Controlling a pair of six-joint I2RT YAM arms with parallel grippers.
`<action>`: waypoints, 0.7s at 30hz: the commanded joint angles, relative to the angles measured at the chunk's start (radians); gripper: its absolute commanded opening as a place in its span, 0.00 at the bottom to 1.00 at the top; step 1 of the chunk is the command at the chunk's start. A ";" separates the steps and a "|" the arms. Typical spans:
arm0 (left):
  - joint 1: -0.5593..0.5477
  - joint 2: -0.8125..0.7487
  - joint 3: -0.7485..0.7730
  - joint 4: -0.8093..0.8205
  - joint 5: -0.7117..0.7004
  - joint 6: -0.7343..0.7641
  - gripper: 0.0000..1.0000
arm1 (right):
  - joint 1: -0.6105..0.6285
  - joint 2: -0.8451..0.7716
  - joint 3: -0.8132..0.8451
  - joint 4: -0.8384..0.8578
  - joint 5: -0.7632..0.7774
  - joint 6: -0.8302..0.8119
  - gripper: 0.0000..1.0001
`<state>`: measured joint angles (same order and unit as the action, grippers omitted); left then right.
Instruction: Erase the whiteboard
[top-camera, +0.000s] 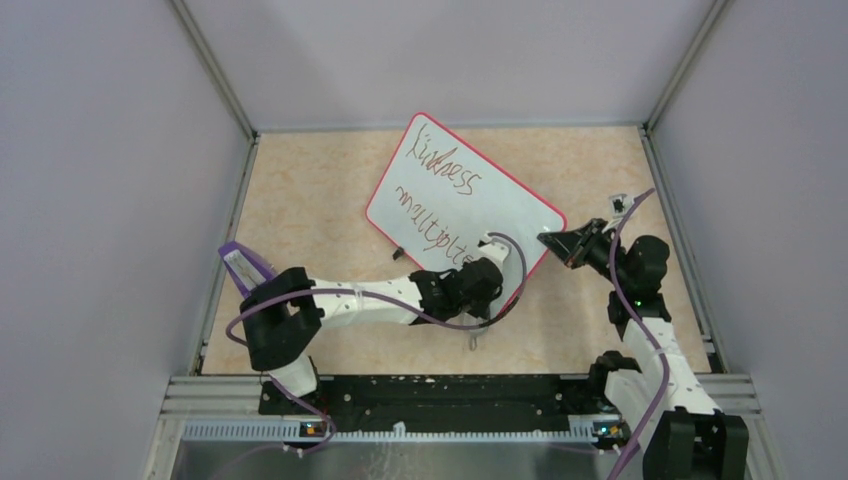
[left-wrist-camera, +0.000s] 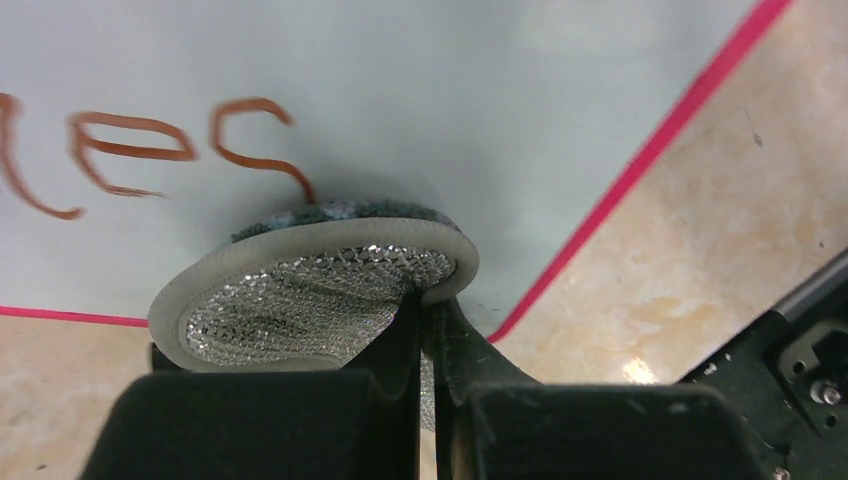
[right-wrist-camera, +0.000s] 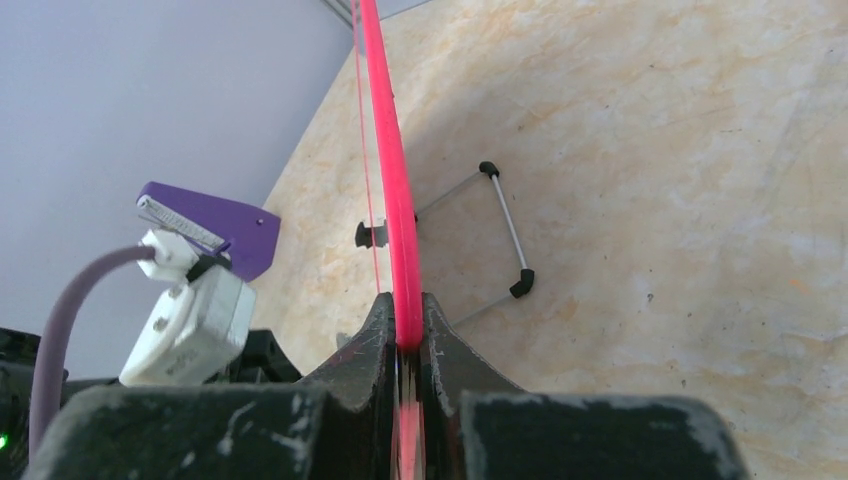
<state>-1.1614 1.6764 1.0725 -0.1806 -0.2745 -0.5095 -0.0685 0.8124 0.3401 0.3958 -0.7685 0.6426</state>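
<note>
The whiteboard lies tilted at the table's middle, white with a red-pink rim and red-brown handwriting in two lines. My left gripper is shut on the grey wiping pad, whose face presses on the board just below the last written letters, near the board's near right edge. My right gripper is shut on the board's red rim at its right corner, seen edge-on in the right wrist view.
A purple and white object lies at the left table edge, also in the right wrist view. A thin wire stand with black feet sits beside the board's rim. Grey walls enclose the table.
</note>
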 joint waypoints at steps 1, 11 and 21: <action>-0.043 0.058 -0.036 0.159 0.127 -0.089 0.00 | 0.015 -0.002 -0.010 -0.036 -0.011 -0.072 0.00; 0.122 -0.039 -0.045 0.070 0.039 -0.014 0.00 | 0.015 -0.002 -0.010 -0.038 -0.012 -0.074 0.00; 0.312 -0.086 -0.032 0.098 0.144 0.049 0.00 | 0.016 -0.002 -0.013 -0.035 -0.016 -0.074 0.00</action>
<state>-0.8833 1.5993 1.0168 -0.1722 -0.0422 -0.5369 -0.0650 0.8120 0.3401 0.3882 -0.7803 0.6312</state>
